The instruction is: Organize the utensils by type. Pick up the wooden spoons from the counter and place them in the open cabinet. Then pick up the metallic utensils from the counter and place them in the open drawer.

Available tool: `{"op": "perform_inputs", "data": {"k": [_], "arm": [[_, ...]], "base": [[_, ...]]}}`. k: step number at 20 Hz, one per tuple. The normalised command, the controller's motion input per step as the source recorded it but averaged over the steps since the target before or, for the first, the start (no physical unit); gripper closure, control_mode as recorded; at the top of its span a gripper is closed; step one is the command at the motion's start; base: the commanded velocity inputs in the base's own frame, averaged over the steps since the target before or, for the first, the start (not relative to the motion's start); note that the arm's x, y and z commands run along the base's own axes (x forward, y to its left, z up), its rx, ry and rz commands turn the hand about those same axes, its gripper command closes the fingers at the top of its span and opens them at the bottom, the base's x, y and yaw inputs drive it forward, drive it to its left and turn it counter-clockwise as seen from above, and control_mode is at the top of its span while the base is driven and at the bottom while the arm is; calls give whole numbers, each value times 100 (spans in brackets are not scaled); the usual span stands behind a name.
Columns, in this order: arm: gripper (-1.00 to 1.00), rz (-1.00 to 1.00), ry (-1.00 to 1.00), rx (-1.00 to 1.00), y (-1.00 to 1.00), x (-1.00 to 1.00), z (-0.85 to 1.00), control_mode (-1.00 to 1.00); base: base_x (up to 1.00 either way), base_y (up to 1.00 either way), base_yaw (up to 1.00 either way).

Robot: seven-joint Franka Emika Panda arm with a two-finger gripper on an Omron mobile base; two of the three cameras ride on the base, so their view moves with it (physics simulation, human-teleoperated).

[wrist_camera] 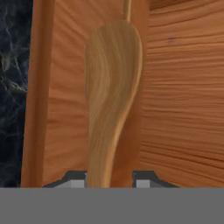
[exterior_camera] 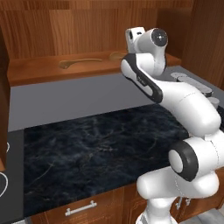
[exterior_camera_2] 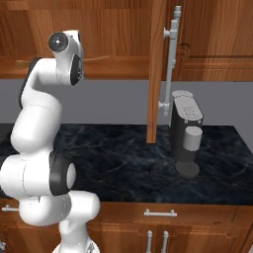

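no readable text, label, brand, number or sign anywhere: none on the cabinet wood, the marble counter or the coffee machine (exterior_camera_2: 186, 133) at right.

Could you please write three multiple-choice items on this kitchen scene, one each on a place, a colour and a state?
1. Where does the wooden spoon lie?
A. on the open cabinet's shelf
B. on the dark counter
C. in a drawer

2. What colour is the counter?
A. white
B. dark marbled
C. red

3. What is the hand doing?
A. hanging open over the counter
B. gripping the cabinet door
C. open over a second wooden spoon

Answers:
1 A, the spoon rests on the wooden shelf above the counter.
2 B, the top is black with pale veins.
3 C, the hand view shows the spoon's handle between the fingertips.
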Motion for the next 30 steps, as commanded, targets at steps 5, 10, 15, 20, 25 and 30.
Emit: {"op": "perform_inputs", "data": {"k": [5, 10, 15, 20, 25, 30], "arm": [[100, 0, 0, 0, 0, 59, 0, -100], [100, 0, 0, 5, 0, 57, 0, -100], [100, 0, 0, 8, 0, 55, -3, -100], [100, 0, 0, 6, 0, 43, -17, -100], [100, 0, -2, 0, 3, 31, -28, -100], [-100, 0, -1, 0, 9, 29, -30, -100]], "base": [[0, 0, 0], [0, 0, 0], [0, 0, 0], [0, 0, 0], [0, 0, 0], [0, 0, 0]]}}
